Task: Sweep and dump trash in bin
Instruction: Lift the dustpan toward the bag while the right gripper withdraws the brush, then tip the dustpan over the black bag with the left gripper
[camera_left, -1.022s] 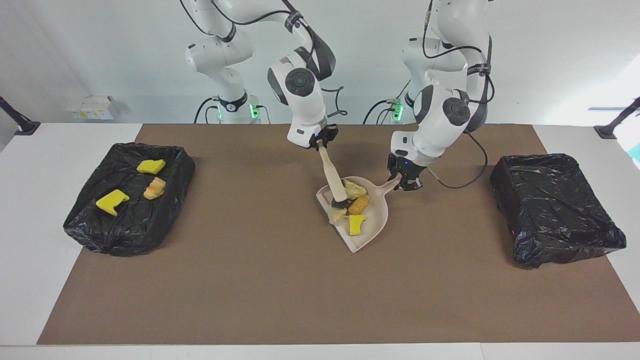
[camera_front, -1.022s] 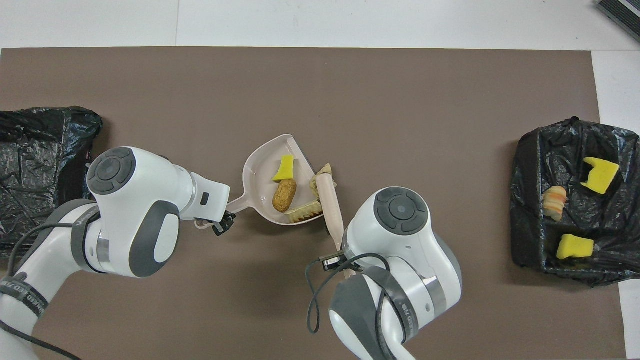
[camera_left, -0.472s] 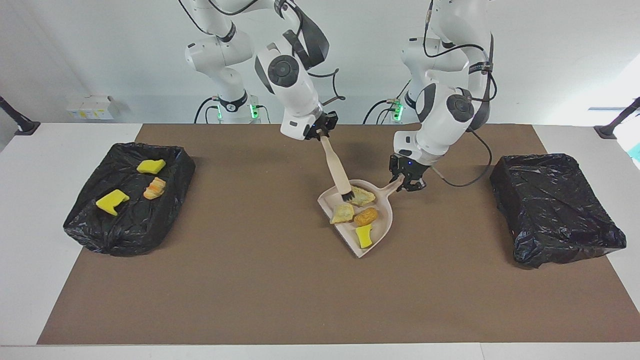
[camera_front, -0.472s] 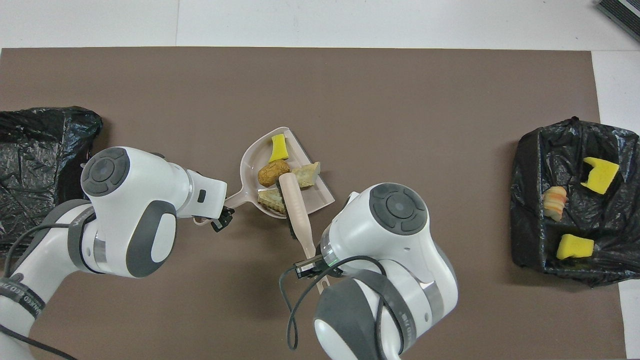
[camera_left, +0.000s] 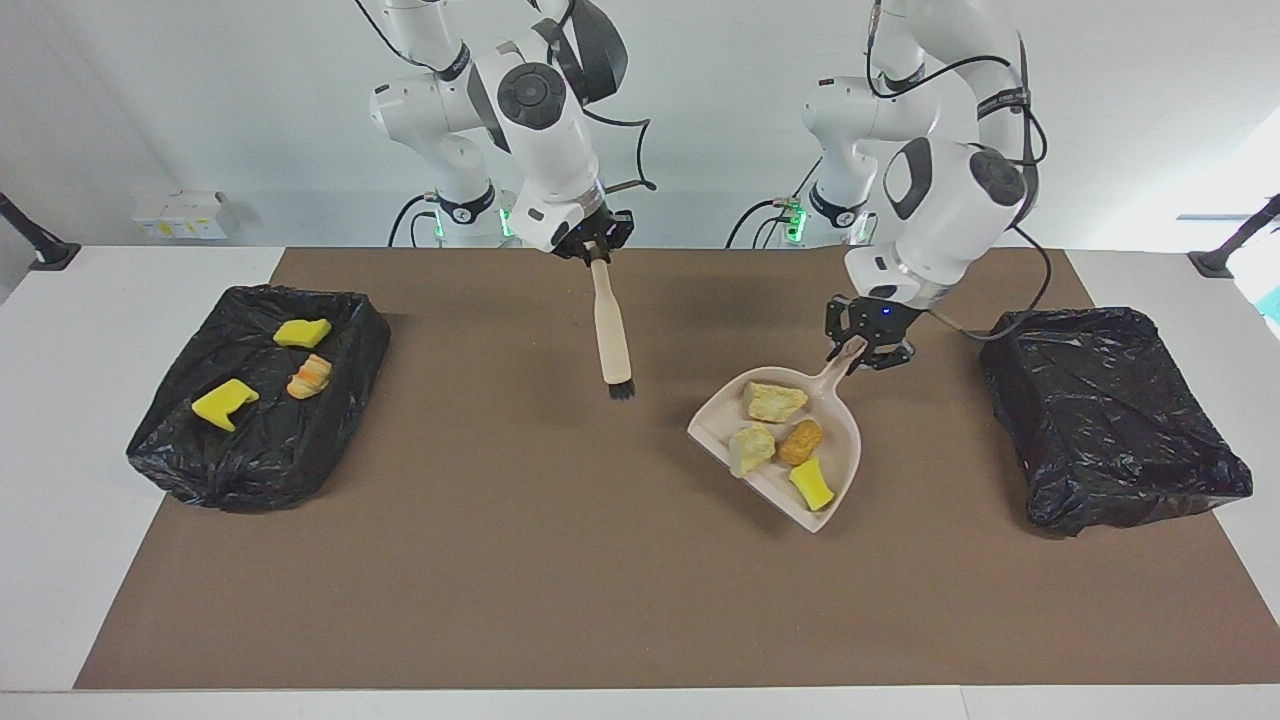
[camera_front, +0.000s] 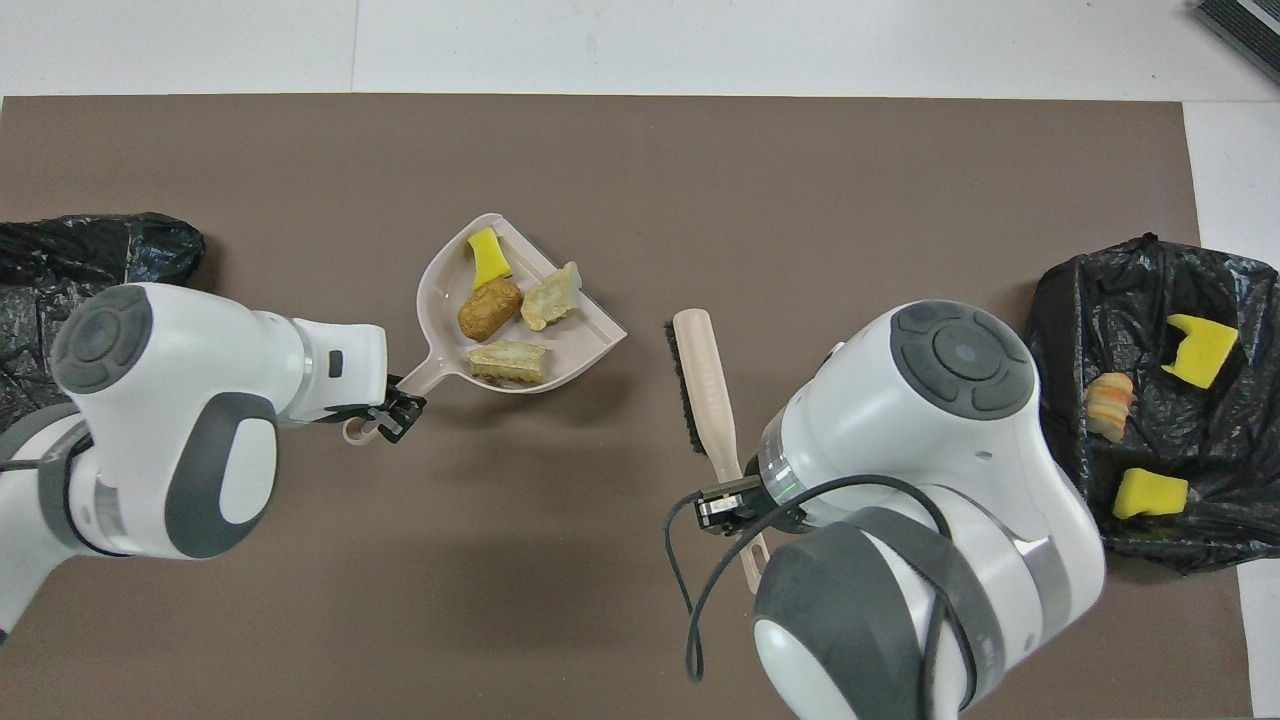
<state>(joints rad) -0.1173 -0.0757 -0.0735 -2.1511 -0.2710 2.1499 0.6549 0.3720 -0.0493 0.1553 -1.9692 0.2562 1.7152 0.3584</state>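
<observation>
While three chunks (camera_left: 285, 365) already lie in the bin (camera_left: 170, 455) at the right arm's end, the brush (camera_left: 610, 335) is pinched by the right gripper (camera_left: 592, 243); four chunks (camera_left: 782, 440) are carried in the dustpan (camera_left: 840, 455), its handle clamped by the left gripper (camera_left: 866, 350), and are yet to be dumped

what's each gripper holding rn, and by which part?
Left gripper: dustpan, held by the end of its handle. Right gripper: brush, held by the top of its handle, bristles hanging down.
</observation>
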